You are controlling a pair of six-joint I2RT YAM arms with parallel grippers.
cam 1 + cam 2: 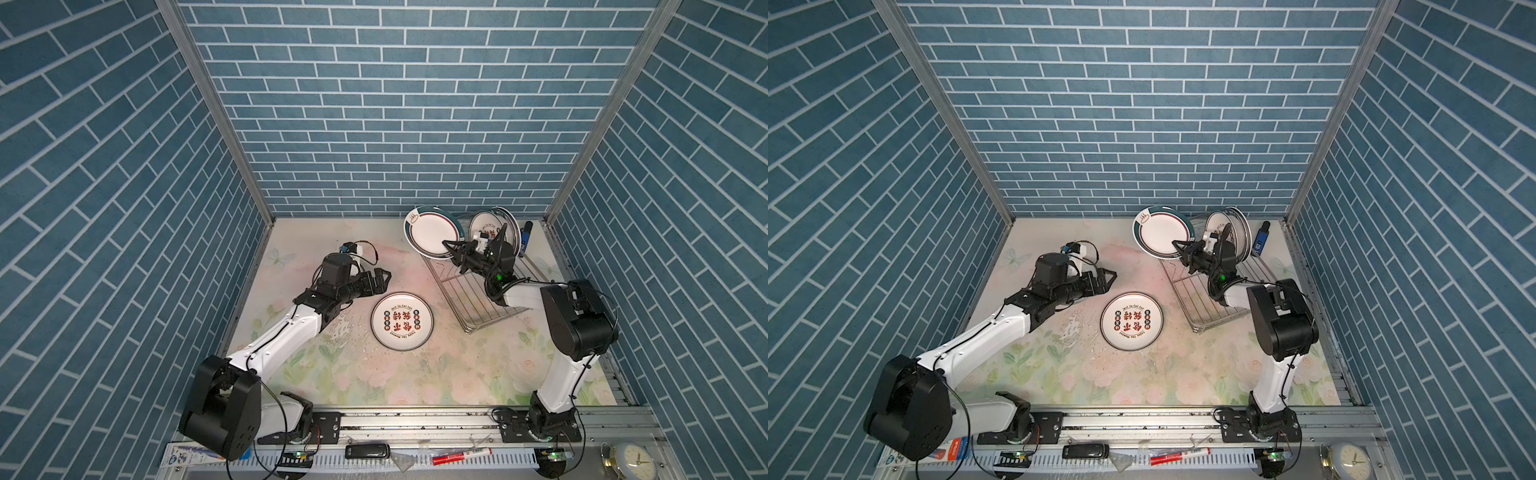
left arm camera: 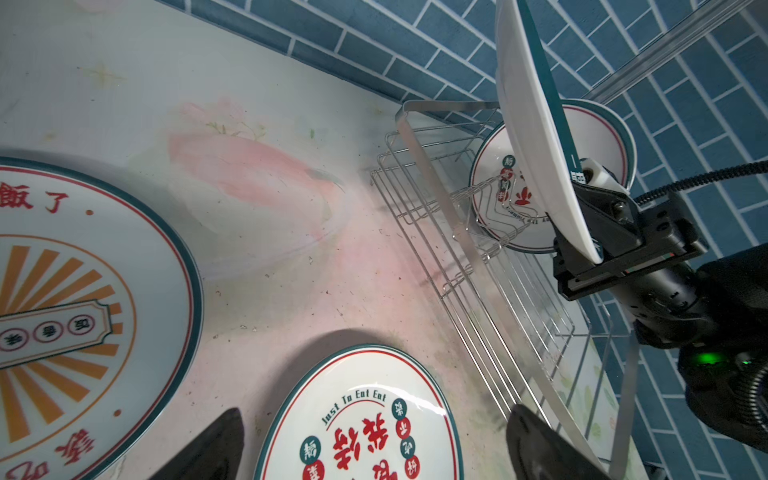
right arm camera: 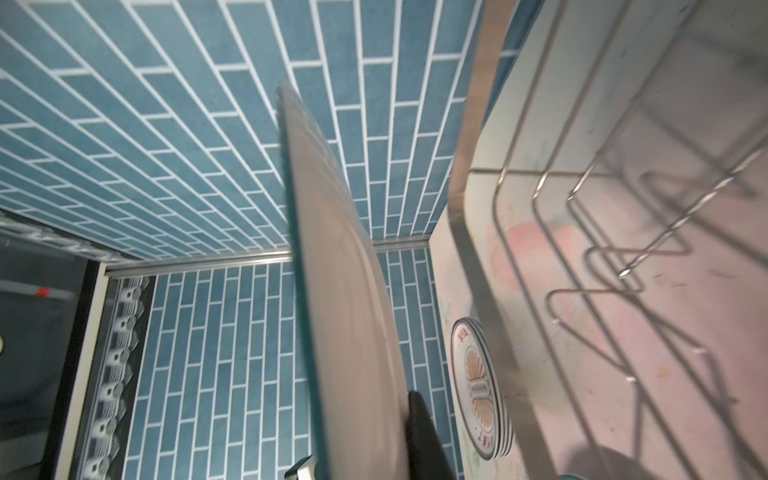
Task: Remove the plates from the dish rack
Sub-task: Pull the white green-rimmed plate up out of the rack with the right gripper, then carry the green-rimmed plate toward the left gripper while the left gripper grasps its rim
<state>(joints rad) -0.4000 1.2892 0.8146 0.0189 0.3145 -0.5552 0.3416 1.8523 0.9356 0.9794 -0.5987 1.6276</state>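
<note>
My right gripper (image 1: pixel 451 246) (image 1: pixel 1180 246) is shut on the lower rim of a white plate with a teal band (image 1: pixel 432 230) (image 1: pixel 1163 233), held tilted in the air over the far left corner of the dish rack (image 1: pixel 473 293) (image 1: pixel 1198 301). The right wrist view shows this plate (image 3: pixel 345 291) edge-on. Two or three plates (image 1: pixel 490 227) (image 1: pixel 1224 229) stand upright at the rack's far end. A plate with red characters (image 1: pixel 402 321) (image 1: pixel 1131 321) lies flat on the table. My left gripper (image 1: pixel 384 280) (image 1: pixel 1111 277) hovers open just left of it, over a sunburst plate stack (image 2: pixel 62 311).
A blue bottle (image 1: pixel 526 235) (image 1: pixel 1261 237) stands right of the rack by the wall. On the front rail lie a black device (image 1: pixel 368 451), a red marker (image 1: pixel 461 456) and a clock (image 1: pixel 631 459). Blue brick walls close three sides.
</note>
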